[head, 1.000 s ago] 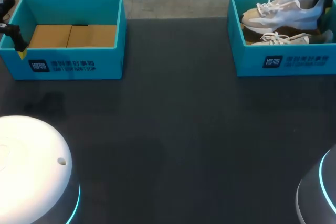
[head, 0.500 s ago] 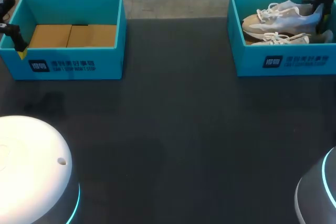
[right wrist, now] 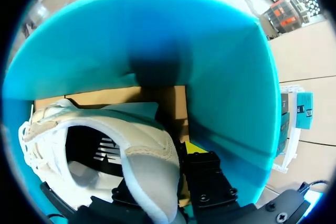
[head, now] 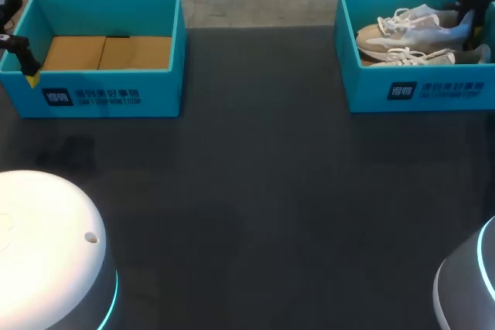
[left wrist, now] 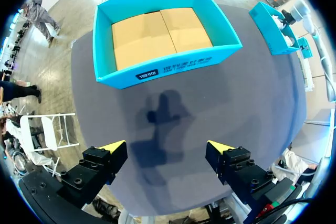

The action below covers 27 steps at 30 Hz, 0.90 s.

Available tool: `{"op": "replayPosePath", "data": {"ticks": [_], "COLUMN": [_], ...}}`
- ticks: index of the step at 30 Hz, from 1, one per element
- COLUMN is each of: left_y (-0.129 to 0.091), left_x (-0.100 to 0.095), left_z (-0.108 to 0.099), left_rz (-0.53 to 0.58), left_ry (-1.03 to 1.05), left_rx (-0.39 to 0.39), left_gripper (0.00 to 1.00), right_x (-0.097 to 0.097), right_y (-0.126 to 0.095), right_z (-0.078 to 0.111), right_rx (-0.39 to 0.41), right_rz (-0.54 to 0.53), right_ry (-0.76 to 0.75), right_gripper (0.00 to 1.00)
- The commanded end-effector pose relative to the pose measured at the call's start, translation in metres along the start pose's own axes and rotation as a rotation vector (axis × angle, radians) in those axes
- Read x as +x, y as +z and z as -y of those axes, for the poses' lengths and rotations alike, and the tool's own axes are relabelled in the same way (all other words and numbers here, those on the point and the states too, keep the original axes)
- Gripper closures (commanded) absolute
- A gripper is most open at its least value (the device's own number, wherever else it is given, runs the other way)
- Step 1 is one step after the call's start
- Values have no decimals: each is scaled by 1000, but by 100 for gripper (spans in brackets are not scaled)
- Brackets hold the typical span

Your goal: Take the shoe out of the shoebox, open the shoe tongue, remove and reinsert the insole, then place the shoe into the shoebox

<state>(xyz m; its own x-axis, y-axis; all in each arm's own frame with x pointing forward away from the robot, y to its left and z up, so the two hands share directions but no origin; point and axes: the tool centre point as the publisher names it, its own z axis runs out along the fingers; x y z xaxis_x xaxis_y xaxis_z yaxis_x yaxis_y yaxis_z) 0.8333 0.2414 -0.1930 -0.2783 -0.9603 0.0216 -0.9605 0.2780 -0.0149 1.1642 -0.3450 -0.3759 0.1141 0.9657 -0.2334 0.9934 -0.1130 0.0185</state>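
Note:
A white and beige shoe (head: 410, 27) lies in the teal shoebox (head: 418, 90) at the table's far right, above a second shoe (head: 421, 57). My right gripper (head: 466, 17) reaches down into that box and is shut on the upper shoe's heel. In the right wrist view the heel collar (right wrist: 131, 145) sits between the fingers of the right gripper (right wrist: 163, 182), with the box's inner wall (right wrist: 220, 77) just ahead. My left gripper (left wrist: 167, 148) hangs open and empty over the dark table, near the front of the other box (left wrist: 173, 66).
The left teal box (head: 100, 96) at the far left holds only a cardboard liner (head: 108, 52). My left gripper (head: 23, 59) stands at its left corner. The wide dark tabletop (head: 255, 191) stretches between the boxes and toward the front.
The shoe held by my right gripper has come down and levelled out inside the box. The left arm has not moved.

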Motion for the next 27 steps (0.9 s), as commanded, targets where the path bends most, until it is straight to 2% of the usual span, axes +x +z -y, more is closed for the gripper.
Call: {"op": "replayPosePath", "data": {"ticks": [1,15,16,17,18,19,20,21,23,24,27], "left_y": [0,0,0,0,0,0,0,0,0,0,0], "left_x": [0,0,0,0,0,0,0,0,0,0,0], "left_z": [0,0,0,0,0,0,0,0,0,0,0], "left_rz": [2,2,2,2,2,2,2,2,2,2,2], "left_ry": [0,0,0,0,0,0,0,0,0,0,0], "left_rx": [-2,-2,-2,-2,-2,-2,-2,-2,-2,-2,-2], "left_gripper": [0,0,0,0,0,0,0,0,0,0,0], "right_x": [2,2,2,2,1,1,1,0,0,0,0], "right_y": [7,6,6,6,6,5,4,2,-1,-3,-8], "right_z": [-10,-10,-10,-10,-10,-10,-9,-9,-7,-6,-5], "right_rx": [22,17,17,16,16,15,13,12,3,1,-8], "right_rz": [-3,-27,-30,-36,-37,-38,-40,-41,-43,-43,-42], "right_ry": [3,-3,-4,-5,-5,-5,-5,-4,-4,-3,-4], "right_gripper": [100,100,96,85,69,63,51,35,24,13,8]}}
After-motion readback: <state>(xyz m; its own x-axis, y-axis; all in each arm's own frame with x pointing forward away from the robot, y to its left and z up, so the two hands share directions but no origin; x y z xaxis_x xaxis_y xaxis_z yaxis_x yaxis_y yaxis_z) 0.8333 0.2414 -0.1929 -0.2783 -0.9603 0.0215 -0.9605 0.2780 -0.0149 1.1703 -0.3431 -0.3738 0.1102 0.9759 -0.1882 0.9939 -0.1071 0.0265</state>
